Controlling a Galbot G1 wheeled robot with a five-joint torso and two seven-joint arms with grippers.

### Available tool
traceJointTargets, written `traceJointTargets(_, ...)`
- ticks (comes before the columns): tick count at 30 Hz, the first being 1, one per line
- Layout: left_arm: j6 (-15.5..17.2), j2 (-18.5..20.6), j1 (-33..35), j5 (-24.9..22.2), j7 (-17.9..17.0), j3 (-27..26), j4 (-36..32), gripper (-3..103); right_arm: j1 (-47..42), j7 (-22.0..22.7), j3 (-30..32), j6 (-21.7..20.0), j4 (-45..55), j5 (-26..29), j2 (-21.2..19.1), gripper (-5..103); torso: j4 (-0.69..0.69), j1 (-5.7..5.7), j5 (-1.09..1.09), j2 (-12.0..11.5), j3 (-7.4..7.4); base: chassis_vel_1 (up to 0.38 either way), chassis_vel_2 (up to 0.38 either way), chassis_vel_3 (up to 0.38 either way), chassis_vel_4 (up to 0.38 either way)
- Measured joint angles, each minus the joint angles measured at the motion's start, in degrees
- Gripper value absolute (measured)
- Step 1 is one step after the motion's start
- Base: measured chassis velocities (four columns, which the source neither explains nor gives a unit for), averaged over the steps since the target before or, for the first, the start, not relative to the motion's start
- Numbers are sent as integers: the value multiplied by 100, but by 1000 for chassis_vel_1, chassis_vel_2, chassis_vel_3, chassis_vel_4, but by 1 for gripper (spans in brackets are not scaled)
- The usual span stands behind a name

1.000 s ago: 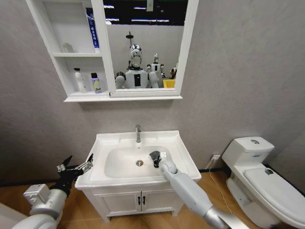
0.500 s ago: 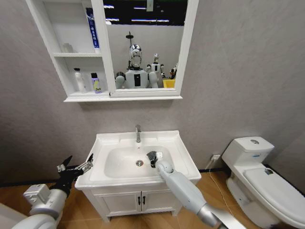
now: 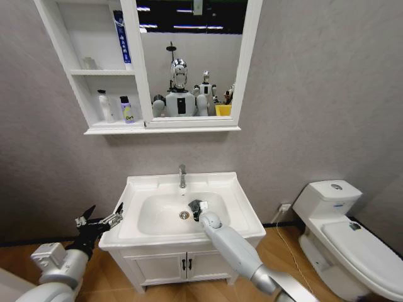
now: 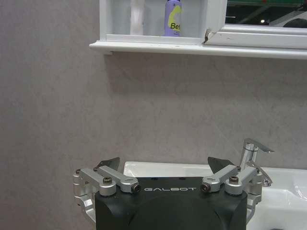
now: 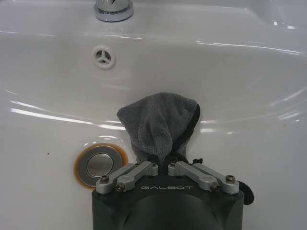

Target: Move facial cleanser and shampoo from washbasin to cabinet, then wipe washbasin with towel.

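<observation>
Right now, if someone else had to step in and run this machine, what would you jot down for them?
Right pincer: shut on the dark grey towel, down inside the washbasin bowl beside the drain, below the tap.
Left pincer: open, holding nothing, waiting off the basin's left edge.
Done: two bottles stand on the lower shelf of the cabinet, a tube on the top one; no bottles remain on the basin top.
Left: the wiping of the bowl and rim is under way, not finished.

Bathroom mock-up: washbasin point(image 3: 239, 198); mirror cabinet point(image 3: 94, 75); toilet point(image 3: 343, 236); grey wall
</observation>
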Motion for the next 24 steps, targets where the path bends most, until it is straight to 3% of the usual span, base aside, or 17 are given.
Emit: traceJointTargets(24,0,0,0,0,0,0,0,100,65,-469,-158,307,-411,-282,688,3,1,0,0,-1,1,0,0,0,0)
